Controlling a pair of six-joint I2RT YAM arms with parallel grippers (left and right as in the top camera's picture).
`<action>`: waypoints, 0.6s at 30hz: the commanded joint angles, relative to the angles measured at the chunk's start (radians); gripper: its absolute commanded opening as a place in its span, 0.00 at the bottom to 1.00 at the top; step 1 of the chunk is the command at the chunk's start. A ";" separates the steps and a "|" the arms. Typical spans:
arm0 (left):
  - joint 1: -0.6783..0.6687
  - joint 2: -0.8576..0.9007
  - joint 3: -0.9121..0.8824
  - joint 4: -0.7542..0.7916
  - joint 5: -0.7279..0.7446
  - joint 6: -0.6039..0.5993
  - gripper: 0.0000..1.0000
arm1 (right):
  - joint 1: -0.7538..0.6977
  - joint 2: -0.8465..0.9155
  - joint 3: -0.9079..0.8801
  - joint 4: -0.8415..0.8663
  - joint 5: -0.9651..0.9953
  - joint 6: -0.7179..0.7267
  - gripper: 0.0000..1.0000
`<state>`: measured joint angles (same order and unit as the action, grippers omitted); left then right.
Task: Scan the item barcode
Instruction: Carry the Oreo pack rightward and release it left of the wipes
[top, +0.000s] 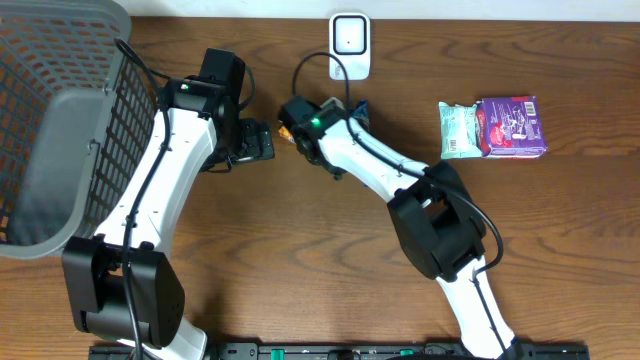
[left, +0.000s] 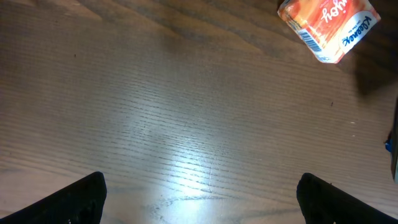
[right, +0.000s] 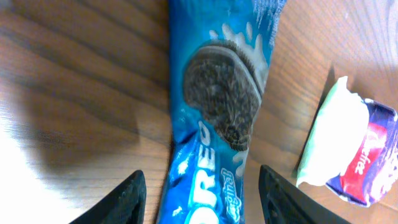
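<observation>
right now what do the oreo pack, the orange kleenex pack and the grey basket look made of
Oreo pack: thin glossy plastic film, judging by its creases and sheen.
Orange Kleenex pack: soft printed plastic wrap, slightly shiny, probably over tissues.
Grey basket: likely moulded plastic, matte, with an open grid wall.

surface: dark wood-grain table | beyond far edge: pale strip | light: soft glare on wood

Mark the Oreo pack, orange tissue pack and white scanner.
Oreo pack (right: 217, 106), right wrist view, printed cookie.
orange tissue pack (left: 328, 26), left wrist view, printed face.
white scanner (top: 350, 38), overhead view, top face.
</observation>
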<state>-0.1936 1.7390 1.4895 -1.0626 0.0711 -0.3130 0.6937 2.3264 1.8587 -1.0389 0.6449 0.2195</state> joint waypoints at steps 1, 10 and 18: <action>0.001 -0.005 -0.002 -0.002 -0.013 0.013 0.98 | -0.038 0.009 0.129 -0.068 -0.093 0.020 0.56; 0.001 -0.005 -0.002 -0.002 -0.013 0.013 0.98 | -0.188 0.010 0.220 -0.166 -0.588 -0.125 0.52; 0.001 -0.005 -0.003 -0.003 -0.013 0.013 0.98 | -0.198 0.019 0.210 -0.139 -0.565 -0.192 0.47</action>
<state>-0.1936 1.7390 1.4895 -1.0626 0.0715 -0.3130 0.4702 2.3287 2.0666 -1.1915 0.0868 0.0769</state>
